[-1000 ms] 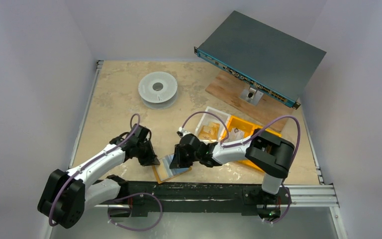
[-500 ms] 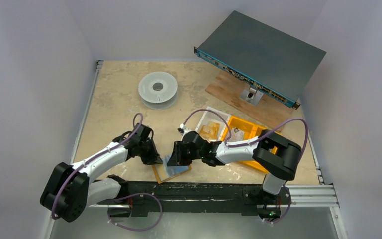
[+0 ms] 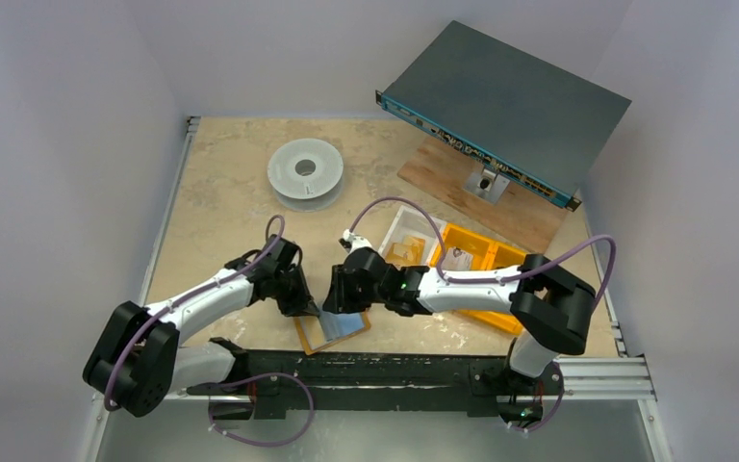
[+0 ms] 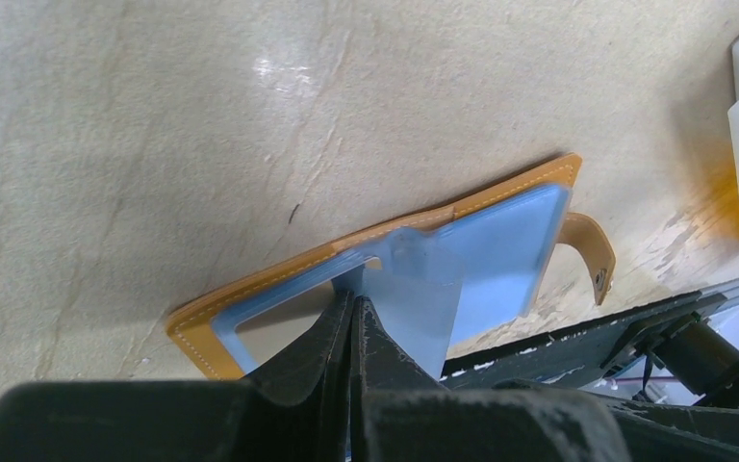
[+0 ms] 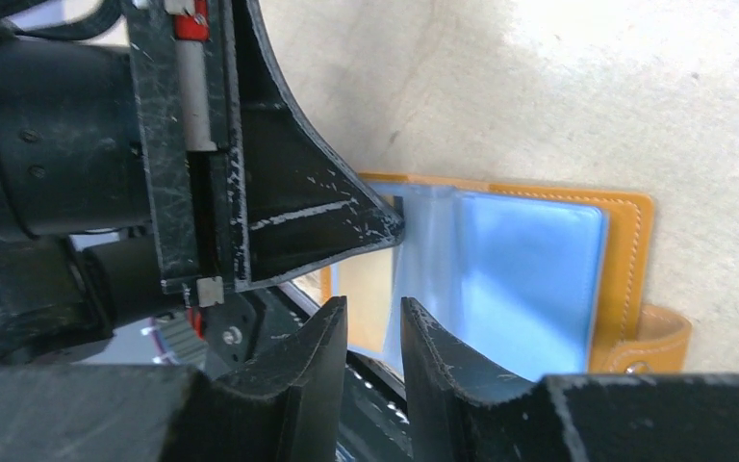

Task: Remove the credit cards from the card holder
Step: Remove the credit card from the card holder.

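Note:
The card holder (image 3: 339,328) lies open near the table's front edge, mustard-orange outside with blue sleeves inside (image 4: 500,260). Its strap tab (image 5: 647,339) sticks out at one side. My left gripper (image 4: 354,298) is shut on a translucent blue sleeve page (image 5: 428,260) and holds it raised off the holder. My right gripper (image 5: 373,306) hovers just over the same page, jaws a little apart, with nothing between them. In the top view both grippers, left (image 3: 310,310) and right (image 3: 331,306), meet over the holder. I cannot make out the credit cards apart from the blue sleeves.
A white tray (image 3: 406,241) and an orange bin (image 3: 476,258) sit behind my right arm. A white spool (image 3: 305,171) lies at the back left. A grey rack unit (image 3: 505,96) stands on a wooden board at the back right. A black rail (image 3: 394,371) runs along the front edge.
My right gripper has risen over the holder and its jaws have opened somewhat. My left gripper has crept right, still shut on the sleeve page.

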You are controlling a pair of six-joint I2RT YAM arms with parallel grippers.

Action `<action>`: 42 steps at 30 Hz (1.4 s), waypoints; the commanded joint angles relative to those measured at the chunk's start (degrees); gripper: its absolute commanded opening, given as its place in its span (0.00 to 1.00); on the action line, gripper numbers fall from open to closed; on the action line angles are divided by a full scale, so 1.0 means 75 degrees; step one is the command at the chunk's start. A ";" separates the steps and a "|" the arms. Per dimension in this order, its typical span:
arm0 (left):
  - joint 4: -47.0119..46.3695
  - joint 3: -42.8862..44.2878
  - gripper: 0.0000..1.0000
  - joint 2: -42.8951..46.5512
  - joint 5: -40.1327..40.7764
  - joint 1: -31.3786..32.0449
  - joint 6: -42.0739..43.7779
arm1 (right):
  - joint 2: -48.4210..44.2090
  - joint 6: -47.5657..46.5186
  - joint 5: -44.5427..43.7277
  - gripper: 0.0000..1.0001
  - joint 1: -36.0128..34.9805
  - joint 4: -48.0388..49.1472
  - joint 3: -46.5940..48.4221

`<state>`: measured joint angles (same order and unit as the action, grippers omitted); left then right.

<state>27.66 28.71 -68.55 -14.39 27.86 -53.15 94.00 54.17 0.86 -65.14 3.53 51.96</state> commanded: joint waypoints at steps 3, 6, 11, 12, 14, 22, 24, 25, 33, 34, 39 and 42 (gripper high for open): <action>-0.0219 0.0360 0.00 -0.0174 -0.0230 0.0261 0.0206 | -0.0201 -0.0367 -0.0991 0.28 -0.0197 -0.1095 0.0257; -0.0250 0.0536 0.00 -0.0222 -0.0302 0.0376 0.0192 | -0.0406 -0.0360 -0.1228 0.28 -0.0197 -0.1307 0.0203; -0.0379 0.0828 0.00 -0.0415 -0.0404 0.0595 0.0146 | -0.0947 -0.0305 -0.1747 0.29 -0.0197 -0.1698 0.0140; -0.0438 0.0885 0.00 -0.0462 -0.0421 0.0662 0.0122 | -0.1053 -0.0278 -0.1826 0.29 -0.0197 -0.1775 0.0097; -0.0542 0.0981 0.00 -0.0594 -0.0481 0.0797 0.0044 | -0.1264 -0.0185 -0.1860 0.30 -0.0191 -0.1858 0.0002; -0.0859 0.1403 0.00 -0.1017 -0.0526 0.1459 -0.0377 | -0.1752 -0.0044 -0.2057 0.30 -0.0195 -0.2137 -0.0259; -0.0937 0.1492 0.00 -0.1177 -0.0522 0.1622 -0.0458 | -0.1910 0.0003 -0.2071 0.31 -0.0197 -0.2177 -0.0331; -0.1003 0.1511 0.00 -0.1281 -0.0541 0.1683 -0.0510 | -0.1985 0.0032 -0.2063 0.30 -0.0197 -0.2208 -0.0366; -0.1537 0.1538 0.08 -0.1818 -0.0794 0.2173 -0.0999 | -0.2428 0.0083 -0.2219 0.31 -0.0196 -0.2466 -0.0527; -0.1582 0.1539 0.10 -0.1836 -0.0799 0.2223 -0.1035 | -0.2456 0.0097 -0.2230 0.31 -0.0197 -0.2490 -0.0530; -0.1797 0.1486 0.18 -0.1956 -0.0863 0.2397 -0.1205 | -0.2513 0.0147 -0.2279 0.31 -0.0191 -0.2540 -0.0589; -0.1973 0.1401 0.23 -0.1966 -0.0968 0.2446 -0.1313 | -0.2502 0.0121 -0.2441 0.31 -0.0197 -0.2603 -0.0577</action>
<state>16.47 38.59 -83.00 -20.01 45.58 -60.93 76.42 54.39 -14.31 -66.67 -15.44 48.18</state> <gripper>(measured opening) 0.198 0.311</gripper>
